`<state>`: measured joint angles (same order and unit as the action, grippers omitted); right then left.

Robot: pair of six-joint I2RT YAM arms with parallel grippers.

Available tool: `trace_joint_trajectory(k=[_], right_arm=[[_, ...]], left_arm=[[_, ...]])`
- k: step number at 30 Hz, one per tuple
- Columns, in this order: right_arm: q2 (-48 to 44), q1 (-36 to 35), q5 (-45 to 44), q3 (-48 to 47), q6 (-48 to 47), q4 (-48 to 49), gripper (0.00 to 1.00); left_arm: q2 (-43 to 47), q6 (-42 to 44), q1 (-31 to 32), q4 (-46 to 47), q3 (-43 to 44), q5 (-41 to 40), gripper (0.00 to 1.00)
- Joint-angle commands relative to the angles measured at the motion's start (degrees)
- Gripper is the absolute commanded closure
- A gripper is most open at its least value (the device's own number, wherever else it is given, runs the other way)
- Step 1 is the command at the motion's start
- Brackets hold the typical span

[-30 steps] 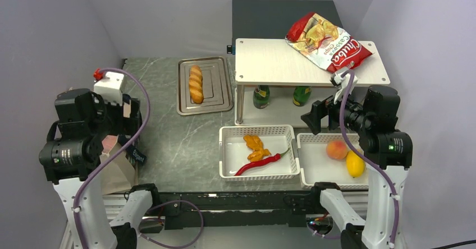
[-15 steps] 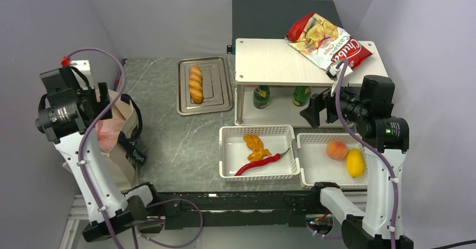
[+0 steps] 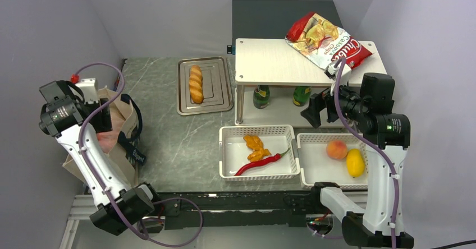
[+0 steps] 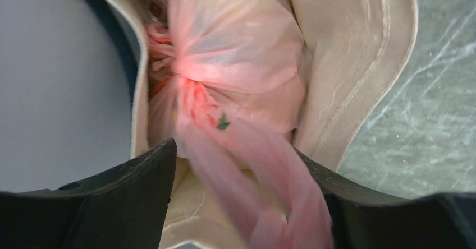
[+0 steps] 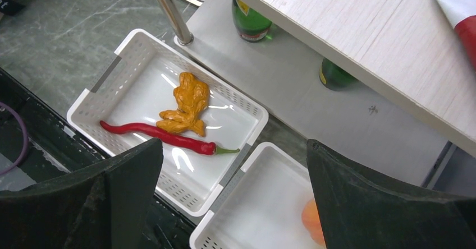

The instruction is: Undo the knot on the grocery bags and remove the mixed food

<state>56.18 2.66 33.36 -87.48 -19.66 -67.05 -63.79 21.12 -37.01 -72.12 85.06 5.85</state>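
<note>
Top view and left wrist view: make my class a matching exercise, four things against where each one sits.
Things:
1 baguette
2 chips bag
3 lemon
4 pink bag

Places:
A in the tote
B on the shelf
C in a basket
D on the tray

Pairs: 1-D, 2-B, 3-C, 4-A

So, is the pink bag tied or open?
Tied: the pink bag gathers into a tight knot, sitting inside the tote.
</note>
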Motion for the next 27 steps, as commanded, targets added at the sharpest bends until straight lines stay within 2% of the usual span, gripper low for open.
trace_joint_trajectory(k=[1,11,12,15,16,27], right_arm=[[0.7,0.13,0.49,-3.35,-1.6,-0.88,0.0],[0.57,0.09,-0.46,-3.46,-1.8,-1.26,0.0],[0.4,0.1,-0.51,-3.22,-1.63,-1.2,0.0],[0.15,0.08,-0.67,-2.37,-1.21,-0.75,0.0],[0.15,0.1,-0.6,-2.06,-1.03,-0.59,0.0],[1.26,0.12,-0.65,-2.11,-1.21,-0.5,0.0]], left_arm=[[0.98,2.67,-0.34,3.77,-5.24,4.24,0.31],[-5.14,3.58,-1.32,9.38,-8.73,-2.97,0.28],[-5.65,3.57,-1.77,9.37,-8.66,-3.35,0.25],[-7.48,5.49,-3.35,7.48,-9.14,-1.35,0.02],[-7.89,6.11,-3.63,7.23,-9.86,-0.99,0.01],[-11.42,9.61,-6.56,11.93,-21.57,3.82,0.01]])
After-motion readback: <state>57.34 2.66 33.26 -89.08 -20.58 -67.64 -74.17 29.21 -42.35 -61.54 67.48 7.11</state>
